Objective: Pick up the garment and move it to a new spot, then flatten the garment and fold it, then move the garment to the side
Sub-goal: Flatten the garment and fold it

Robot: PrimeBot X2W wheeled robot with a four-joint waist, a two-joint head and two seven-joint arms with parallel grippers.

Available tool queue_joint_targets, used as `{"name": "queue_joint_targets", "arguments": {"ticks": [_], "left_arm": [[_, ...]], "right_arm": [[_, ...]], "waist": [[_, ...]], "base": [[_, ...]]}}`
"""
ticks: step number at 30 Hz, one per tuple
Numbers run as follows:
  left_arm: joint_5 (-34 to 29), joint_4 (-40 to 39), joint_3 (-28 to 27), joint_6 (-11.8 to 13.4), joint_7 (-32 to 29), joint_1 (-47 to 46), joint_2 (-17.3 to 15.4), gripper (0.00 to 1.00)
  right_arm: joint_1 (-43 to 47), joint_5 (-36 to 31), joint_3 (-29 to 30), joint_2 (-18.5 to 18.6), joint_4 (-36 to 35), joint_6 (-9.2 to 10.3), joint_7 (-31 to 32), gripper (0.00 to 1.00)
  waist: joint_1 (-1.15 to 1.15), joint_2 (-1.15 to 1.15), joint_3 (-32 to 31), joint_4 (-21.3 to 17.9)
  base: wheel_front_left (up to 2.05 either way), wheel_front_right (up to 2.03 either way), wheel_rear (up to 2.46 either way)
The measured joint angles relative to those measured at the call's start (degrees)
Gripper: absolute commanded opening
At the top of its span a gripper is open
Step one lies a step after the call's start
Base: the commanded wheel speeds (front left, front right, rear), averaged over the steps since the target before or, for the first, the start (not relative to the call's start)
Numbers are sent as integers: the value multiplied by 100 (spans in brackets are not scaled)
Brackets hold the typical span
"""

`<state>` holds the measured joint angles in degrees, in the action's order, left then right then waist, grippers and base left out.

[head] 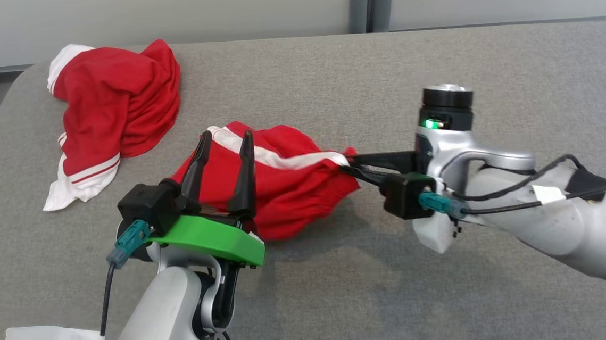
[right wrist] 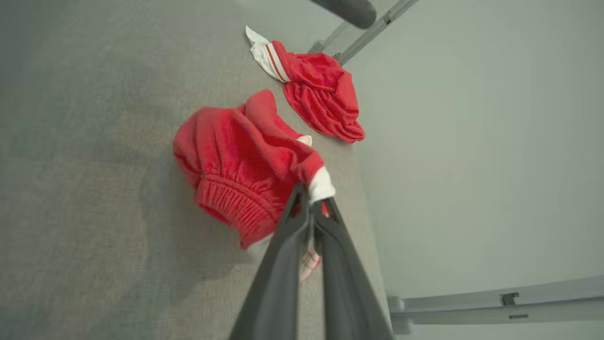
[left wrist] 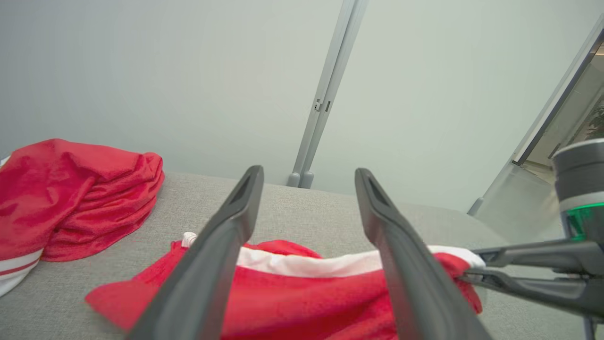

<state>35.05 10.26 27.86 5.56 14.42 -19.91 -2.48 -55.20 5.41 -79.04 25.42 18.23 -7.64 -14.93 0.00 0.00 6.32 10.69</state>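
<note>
garment (head: pixel 294 192) bunched, red | right hand (head: pixel 348 166) clamped on its white-trimmed edge | left hand (head: pixel 226 136) spread wide, empty

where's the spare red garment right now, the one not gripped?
Head view: the spare garment lies crumpled at the far left of the grey surface, near its back edge, apart from the gripped garment that the right gripper pinches at centre.
</note>
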Motion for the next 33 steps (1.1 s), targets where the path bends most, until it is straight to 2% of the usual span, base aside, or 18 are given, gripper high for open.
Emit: {"name": "queue_joint_targets", "arguments": {"ticks": [4,12,19,25,26,27,28,29,30,31,33], "left_arm": [[-41,-53,-32,0,0,3,0,100],[-114,-113,-74,2,0,3,1,100],[-146,-79,-22,2,0,3,2,100],[-147,5,73,1,0,19,1,100],[-147,10,94,1,0,26,1,100],[-147,12,119,1,0,35,2,100],[-147,12,135,-1,0,54,2,100],[-147,14,147,-3,0,87,1,100],[-146,21,163,-5,0,124,1,100],[-146,32,186,-8,0,152,1,100],[-146,38,212,-10,0,200,0,100]], "right_arm": [[545,288,330,385,100,1,1,0],[951,443,481,646,169,1,1,0],[1125,599,638,1207,1025,26,7,0],[1251,950,964,1060,1120,177,9,0],[1287,993,1000,1000,1111,214,9,28],[1321,1043,1035,943,1107,247,9,43],[1346,1057,1043,901,1105,270,9,64],[1363,1077,1055,870,1107,278,9,93],[1376,1089,1072,854,1110,313,9,93],[1380,1089,1083,850,1118,323,9,100],[1427,1109,1135,845,1129,336,9,100]], "waist": [[0,0,70,-202],[0,0,229,-618],[0,0,324,-792],[0,0,364,-820],[0,0,371,-822],[0,0,377,-824],[0,0,382,-825],[0,0,387,-827],[0,0,390,-829],[0,0,392,-831],[0,0,393,-837]], "base": [[0,0,0],[0,0,0],[0,0,0],[0,0,0],[0,0,0],[0,0,0],[0,0,0],[0,0,0],[0,0,0],[0,0,0],[0,0,0]]}}
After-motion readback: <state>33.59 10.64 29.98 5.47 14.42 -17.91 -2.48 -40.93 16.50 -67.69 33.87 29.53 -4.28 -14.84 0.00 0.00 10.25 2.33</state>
